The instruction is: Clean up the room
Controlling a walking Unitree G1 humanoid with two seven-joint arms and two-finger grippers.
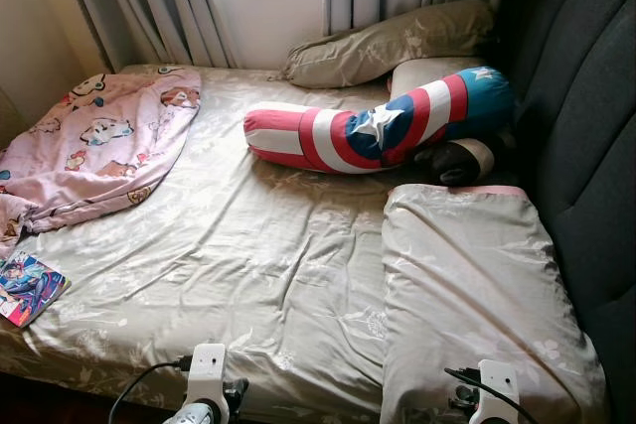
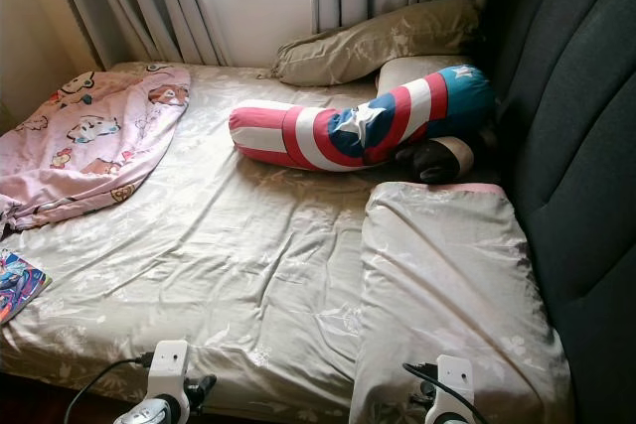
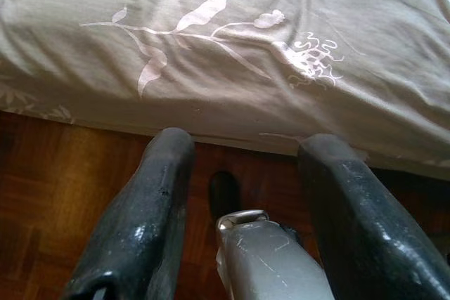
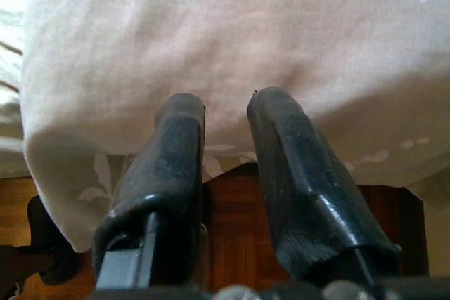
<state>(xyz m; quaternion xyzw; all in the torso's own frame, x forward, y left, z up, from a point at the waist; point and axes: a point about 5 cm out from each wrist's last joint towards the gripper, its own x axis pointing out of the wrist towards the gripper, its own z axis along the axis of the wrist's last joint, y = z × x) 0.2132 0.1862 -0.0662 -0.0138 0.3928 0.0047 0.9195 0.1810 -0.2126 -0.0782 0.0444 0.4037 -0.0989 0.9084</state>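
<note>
At the far left edge of the bed, one thin colourful booklet: light, flat, likely slippery; best pinched at a free corner hanging near the mattress edge. Just beyond it, one crumpled pink cartoon blanket, spread over the left corner: soft, limp and bulky, probably light; best gathered at a raised fold or a hem, not at the flat middle. Low at the near edge, left gripper with fingers spread wide and empty, aimed at the mattress side above a wooden floor. Mid-bed, one long red, white and blue bolster, bent, its right end resting on a pillow: plump, squashy, easy to grip at the narrow left end. Tucked under its right end, one dark round thing, too hidden to name. Three beige pillows counted: one by the curtains, one beneath the bolster, one large and near; soft, best taken by a corner. Right gripper narrowly parted, holding nothing, just above that near pillow's front edge.
</note>
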